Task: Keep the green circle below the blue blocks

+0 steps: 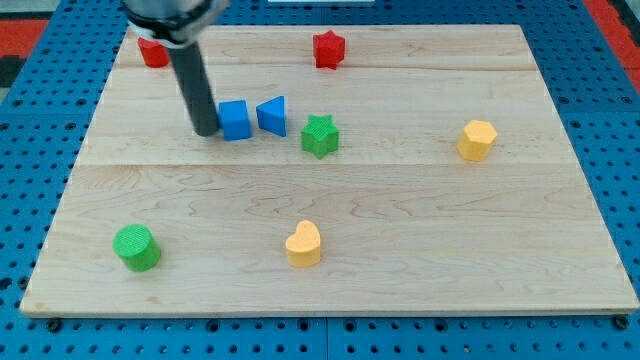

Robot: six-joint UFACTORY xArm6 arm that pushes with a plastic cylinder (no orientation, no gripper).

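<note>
Near the board's far left, my tip (205, 131) touched the blue cube (235, 120), grasping nothing; green circle (136, 247) sat nearer

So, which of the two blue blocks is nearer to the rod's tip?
The blue cube. It sits right beside my tip, on the tip's right in the view. The blue triangle lies farther to the view's right, beyond the cube.

Brightness: bright, even, overhead light across wooden board (400, 230)
Shadows: short, soft, tight under blocks on board
Glare: none on board, faint sheen along rod
Focus: board surface sharp; rod's top at board's far-left edge slightly blurred
</note>
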